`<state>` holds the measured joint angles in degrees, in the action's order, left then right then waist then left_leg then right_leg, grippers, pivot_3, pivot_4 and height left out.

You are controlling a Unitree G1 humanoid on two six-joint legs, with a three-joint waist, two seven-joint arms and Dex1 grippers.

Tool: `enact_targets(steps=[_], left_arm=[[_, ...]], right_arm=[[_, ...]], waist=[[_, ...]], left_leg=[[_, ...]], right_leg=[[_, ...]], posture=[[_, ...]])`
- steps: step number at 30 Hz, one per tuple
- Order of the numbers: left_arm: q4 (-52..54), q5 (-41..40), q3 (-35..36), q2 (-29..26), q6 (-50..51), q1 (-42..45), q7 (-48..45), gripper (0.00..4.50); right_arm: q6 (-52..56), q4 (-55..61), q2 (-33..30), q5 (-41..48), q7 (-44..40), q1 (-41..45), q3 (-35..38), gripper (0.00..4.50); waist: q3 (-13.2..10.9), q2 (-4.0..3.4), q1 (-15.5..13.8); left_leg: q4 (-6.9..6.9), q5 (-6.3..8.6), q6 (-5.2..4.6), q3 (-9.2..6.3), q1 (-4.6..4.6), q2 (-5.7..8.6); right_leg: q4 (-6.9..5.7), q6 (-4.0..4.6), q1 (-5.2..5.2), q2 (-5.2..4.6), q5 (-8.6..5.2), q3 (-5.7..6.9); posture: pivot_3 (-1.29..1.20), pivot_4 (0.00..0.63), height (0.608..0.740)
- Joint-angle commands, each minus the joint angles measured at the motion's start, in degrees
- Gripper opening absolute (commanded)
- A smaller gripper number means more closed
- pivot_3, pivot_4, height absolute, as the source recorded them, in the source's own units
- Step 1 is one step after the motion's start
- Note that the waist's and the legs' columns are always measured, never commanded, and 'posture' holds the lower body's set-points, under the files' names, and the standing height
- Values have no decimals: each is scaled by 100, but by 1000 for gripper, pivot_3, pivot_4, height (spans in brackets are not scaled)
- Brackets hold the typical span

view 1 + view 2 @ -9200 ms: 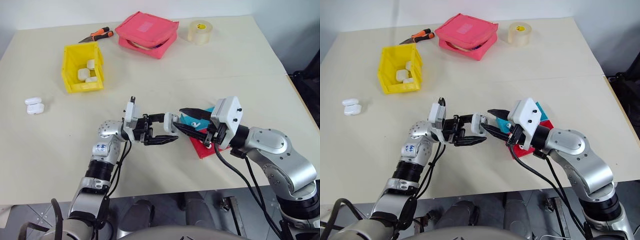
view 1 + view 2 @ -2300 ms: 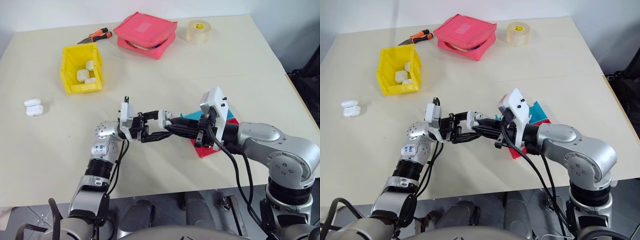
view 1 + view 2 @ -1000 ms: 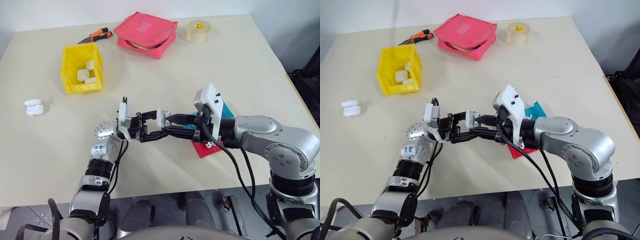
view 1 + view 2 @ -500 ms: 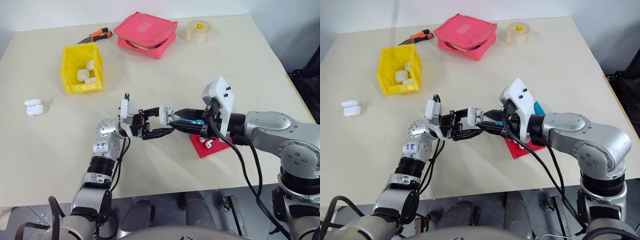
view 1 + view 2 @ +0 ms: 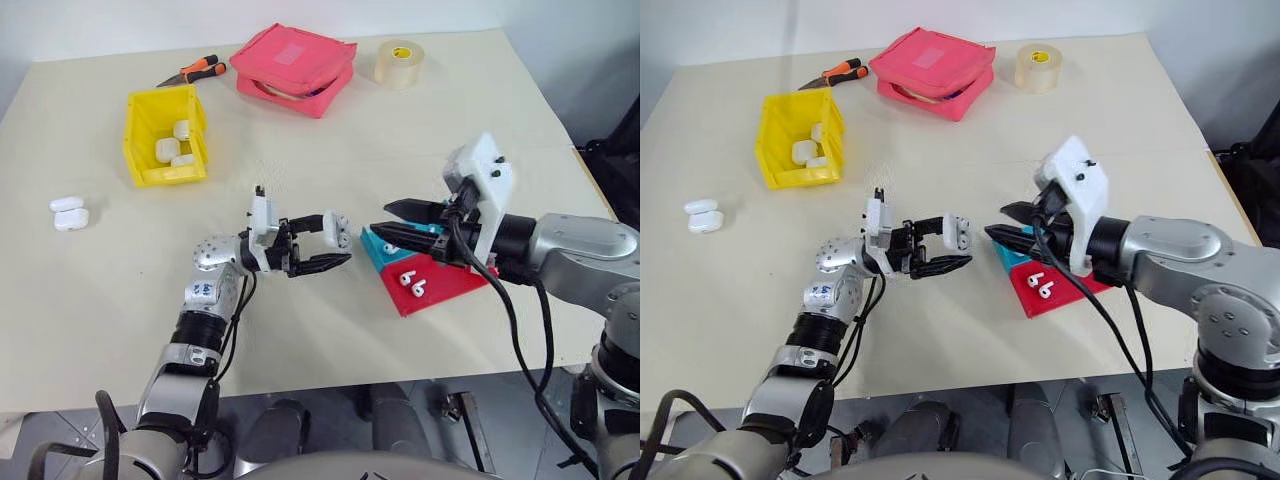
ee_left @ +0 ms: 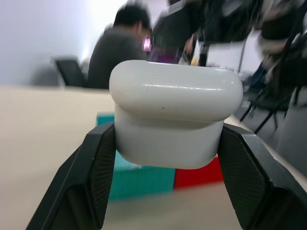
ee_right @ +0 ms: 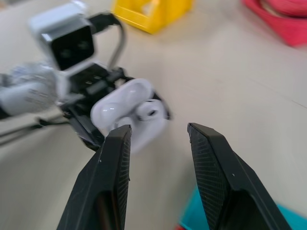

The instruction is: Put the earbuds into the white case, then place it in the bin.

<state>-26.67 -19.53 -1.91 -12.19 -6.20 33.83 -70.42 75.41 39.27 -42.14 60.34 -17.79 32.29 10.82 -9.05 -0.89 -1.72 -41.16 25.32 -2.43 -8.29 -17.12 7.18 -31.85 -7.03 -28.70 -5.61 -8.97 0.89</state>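
Your cream surface (image 5: 330,110) fills the scene; blurred people sit beyond it in the left wrist view. At far left, the bin (image 5: 165,135) holds three white cases, partly hidden by its walls. One more case lies left. Your left pincer (image 5: 335,243) clamps the white case (image 6: 175,112). Your right pincer (image 5: 395,223) stands apart, empty, over the red tray (image 5: 440,288) holding two earbuds (image 5: 412,283).

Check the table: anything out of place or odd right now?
Two loose earbuds lie on the red tray, not in a case. The left gripper holds the white case in the air with its lid open. Nothing looks spilled or damaged.
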Motion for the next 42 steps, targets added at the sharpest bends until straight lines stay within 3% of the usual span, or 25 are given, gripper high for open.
enact_targets(steps=[1,6,10,14,22,31,42], left_arm=[[342,470,-229,-101,69,170,532,2795],[464,982,-565,-238,277,349,930,2795],[477,1455,-872,-387,114,554,1097,2795],[609,1178,-743,-297,173,667,1109,2795],[1058,795,-544,-407,251,590,991,2795],[1537,104,29,-808,667,244,993,2795],[1101,-13,556,-583,500,269,1692,2795]], right_arm=[[174,300,-193,182,318,79,268,1559],[726,281,58,357,815,831,-339,41],[958,-37,781,128,1203,1492,-983,41],[899,-324,1266,-290,1318,1746,-1486,41],[532,-600,1038,-1210,871,1565,-2279,41],[591,-346,-101,-1293,213,1036,-1141,41],[-1099,-364,-350,-1490,-888,-160,-130,41]], waist=[[0,0,0],[0,0,4],[0,0,23],[0,0,9],[0,0,34],[-2,4,9],[-2,3,7]], left_leg=[[0,0,0,0,-1,0],[0,0,0,2,-1,-2],[5,0,0,4,0,-7],[6,0,-1,3,-5,-2],[3,-2,-4,8,-4,3],[2,-2,-4,11,-4,3],[3,-1,-5,17,-1,2]], right_leg=[[0,0,0,0,0,0],[1,0,-1,-2,3,-2],[3,0,-3,0,3,-2],[2,1,-8,2,3,-1],[2,1,-9,-6,3,17],[0,1,-8,-5,3,16],[5,-1,-3,-5,5,15]], posture=[[0,150,740],[0,150,740],[0,150,740],[0,150,740],[0,150,740],[0,150,740],[0,150,740]])
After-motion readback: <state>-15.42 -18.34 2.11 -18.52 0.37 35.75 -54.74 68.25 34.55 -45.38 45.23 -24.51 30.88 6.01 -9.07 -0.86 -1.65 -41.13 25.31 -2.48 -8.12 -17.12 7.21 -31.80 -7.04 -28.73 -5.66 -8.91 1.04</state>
